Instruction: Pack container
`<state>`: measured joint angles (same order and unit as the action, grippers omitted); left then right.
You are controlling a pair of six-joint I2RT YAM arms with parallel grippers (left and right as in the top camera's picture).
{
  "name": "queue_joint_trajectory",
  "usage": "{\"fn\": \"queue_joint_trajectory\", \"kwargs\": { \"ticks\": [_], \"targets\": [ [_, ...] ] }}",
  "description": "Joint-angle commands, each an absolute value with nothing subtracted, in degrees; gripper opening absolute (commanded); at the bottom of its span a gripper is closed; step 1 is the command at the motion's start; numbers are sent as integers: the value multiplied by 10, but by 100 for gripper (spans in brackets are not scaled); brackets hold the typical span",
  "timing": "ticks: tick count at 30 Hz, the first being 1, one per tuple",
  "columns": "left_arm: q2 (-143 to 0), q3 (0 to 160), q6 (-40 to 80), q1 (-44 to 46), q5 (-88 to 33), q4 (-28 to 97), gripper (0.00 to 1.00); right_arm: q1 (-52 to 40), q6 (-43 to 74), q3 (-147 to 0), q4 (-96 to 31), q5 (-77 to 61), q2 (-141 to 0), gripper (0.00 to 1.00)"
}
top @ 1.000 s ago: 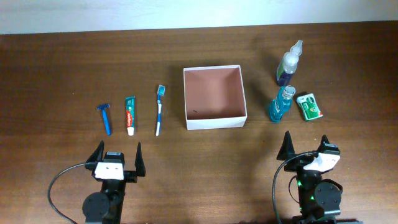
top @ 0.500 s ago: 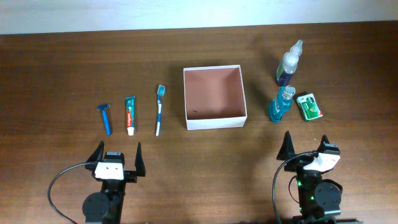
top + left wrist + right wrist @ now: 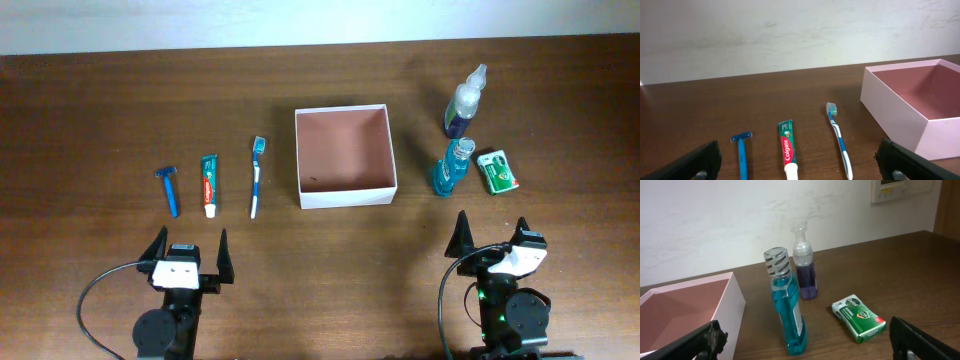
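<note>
The container [image 3: 345, 195], a square lidless box with white walls and a reddish-brown inside, stands empty at the table's middle; it also shows in the left wrist view [image 3: 900, 117] and the right wrist view [image 3: 732, 305]. Left of it lie a toothbrush [image 3: 256, 177], a toothpaste tube [image 3: 209, 184] and a blue razor [image 3: 170, 189]. Right of it stand a blue mouthwash bottle [image 3: 451, 168] and a purple spray bottle [image 3: 465, 100], with a green soap packet [image 3: 497, 171] beside them. My left gripper [image 3: 187, 248] and right gripper [image 3: 492, 233] are open and empty, near the front edge.
The dark wooden table [image 3: 100, 110] ends at a white wall at the back. A wall panel [image 3: 890, 190] shows at the top right of the right wrist view.
</note>
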<state>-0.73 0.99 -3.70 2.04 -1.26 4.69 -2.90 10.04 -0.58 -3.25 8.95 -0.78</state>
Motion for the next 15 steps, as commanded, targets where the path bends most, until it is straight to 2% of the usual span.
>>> {"fn": "queue_joint_trajectory", "kwargs": {
  "ticks": [1,12,15],
  "targets": [
    [-3,5,-46,16,-9,46,99,-34,94,-3,-37,95,-2,99],
    [-3,5,-47,16,-6,45,99,-34,94,-3,-37,95,-2,98],
    [-3,5,-46,16,29,20,99,-34,94,-3,-37,95,-2,98]
  ]
}}
